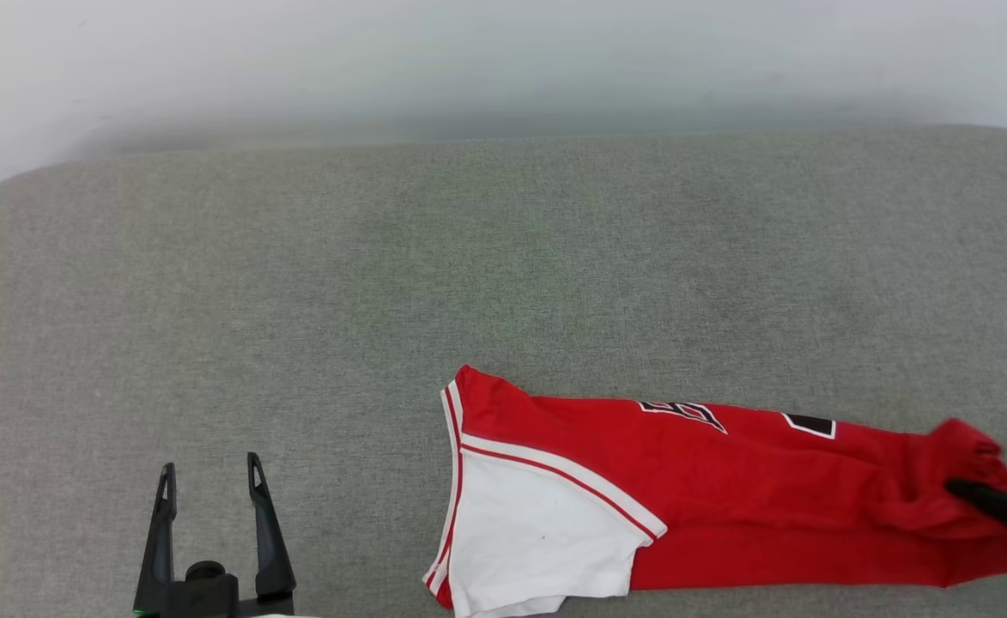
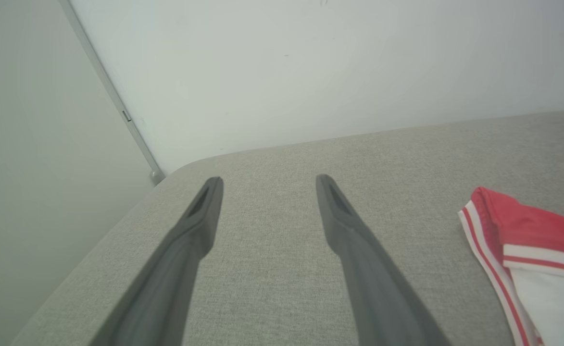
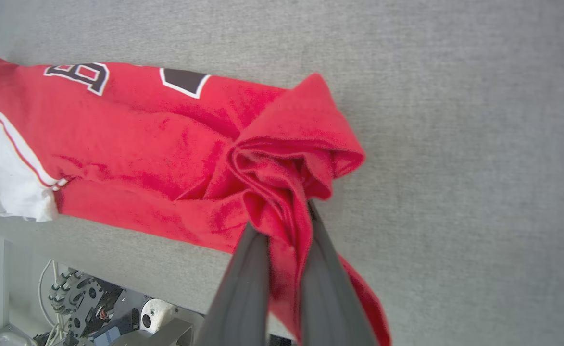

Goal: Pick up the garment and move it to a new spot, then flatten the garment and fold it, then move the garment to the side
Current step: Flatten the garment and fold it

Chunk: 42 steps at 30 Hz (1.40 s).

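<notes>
Garment [image 1: 726, 498] lies long axis left-right on the grey padded surface [image 1: 297, 300]; right end effector [image 3: 282, 218] clenched on its bunched right end, left end effector [image 1: 210, 463] spread, empty, well apart off its left end.

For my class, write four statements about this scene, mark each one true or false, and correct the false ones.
1. The right gripper is shut on a bunched end of the garment. True.
2. The left gripper grips the white sleeve. False: it is open and empty over the grey cushion, apart from the garment.
3. The garment lies spread flat with both sleeves showing. False: it lies as a long rumpled band, with one white sleeve showing.
4. The red cloth shows black lettering outlined in white. True.
</notes>
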Available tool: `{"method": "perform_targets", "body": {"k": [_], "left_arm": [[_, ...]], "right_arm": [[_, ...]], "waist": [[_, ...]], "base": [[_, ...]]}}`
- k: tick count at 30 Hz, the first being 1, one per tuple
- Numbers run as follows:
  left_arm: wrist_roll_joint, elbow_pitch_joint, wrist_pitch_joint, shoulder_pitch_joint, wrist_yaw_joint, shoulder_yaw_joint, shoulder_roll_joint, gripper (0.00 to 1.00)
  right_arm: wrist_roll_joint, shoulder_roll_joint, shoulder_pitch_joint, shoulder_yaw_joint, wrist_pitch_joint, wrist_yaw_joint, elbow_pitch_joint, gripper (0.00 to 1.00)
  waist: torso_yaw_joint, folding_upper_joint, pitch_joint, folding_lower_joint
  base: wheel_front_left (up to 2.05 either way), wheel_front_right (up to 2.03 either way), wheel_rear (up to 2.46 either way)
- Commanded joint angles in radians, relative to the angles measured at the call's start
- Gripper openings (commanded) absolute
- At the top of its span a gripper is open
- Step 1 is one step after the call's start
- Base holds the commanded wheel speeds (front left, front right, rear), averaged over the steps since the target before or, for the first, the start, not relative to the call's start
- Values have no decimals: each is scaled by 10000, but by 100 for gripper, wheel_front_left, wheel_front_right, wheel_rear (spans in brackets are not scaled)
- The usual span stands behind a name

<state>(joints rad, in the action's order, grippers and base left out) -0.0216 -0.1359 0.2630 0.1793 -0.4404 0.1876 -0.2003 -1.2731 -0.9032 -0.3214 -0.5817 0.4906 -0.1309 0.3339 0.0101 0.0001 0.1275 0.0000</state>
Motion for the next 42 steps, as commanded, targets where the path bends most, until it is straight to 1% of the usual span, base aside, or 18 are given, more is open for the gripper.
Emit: {"method": "perform_targets", "body": {"k": [1,5,9,12,16,23,26,29,34,37,41,42], "left_arm": [[-14,32,21,109,41,-31,57,100],[-58,122,21,126,278,-120,108,100],[-15,160,21,96,489,-200,187,100],[36,180,22,21,592,-259,242,100],[79,208,22,-152,694,-338,325,100],[109,315,22,-490,916,-373,442,100],[81,366,22,-579,991,-418,506,100],[64,386,22,-640,1046,-498,563,100],[93,426,22,-688,1143,-565,653,100],[91,446,22,-790,1214,-606,701,100],[97,477,22,-860,1293,-676,757,100],[98,492,22,-852,1291,-695,767,100]], "right_arm": [[-74,-42,73,-1,123,3,-249,0],[-253,247,97,61,543,3,-1716,0],[197,609,-248,-65,1003,4,-2866,0],[713,1130,-661,-314,1428,3,-3282,0],[1457,2074,-1444,-797,1972,3,-3300,0],[2881,3891,-3152,-2205,2529,3,-2607,0],[3323,4472,-3754,-2905,2567,4,-2074,0],[3511,5067,-4118,-3592,2514,3,-1474,0],[4046,5715,-4585,-4598,2057,4,-184,0],[4091,6094,-4651,-5020,1796,4,645,0],[4264,6262,-4786,-5577,1313,4,1468,0],[4309,6289,-4805,-5660,1090,6,1561,28]], "waist": [[29,-1,-30,0],[115,-1,-105,0],[168,-1,-115,0],[214,-1,-72,0],[257,-1,78,0],[426,-1,389,0],[513,-1,483,0],[589,-1,558,0],[695,-1,702,0],[737,-1,804,0],[751,-1,891,0],[748,-1,895,0]], "base": [[0,0,0],[0,0,0],[0,0,0],[0,0,0],[0,0,0],[0,0,0],[0,0,0],[0,0,0],[0,0,0],[0,0,0],[0,0,0],[0,0,0]]}}
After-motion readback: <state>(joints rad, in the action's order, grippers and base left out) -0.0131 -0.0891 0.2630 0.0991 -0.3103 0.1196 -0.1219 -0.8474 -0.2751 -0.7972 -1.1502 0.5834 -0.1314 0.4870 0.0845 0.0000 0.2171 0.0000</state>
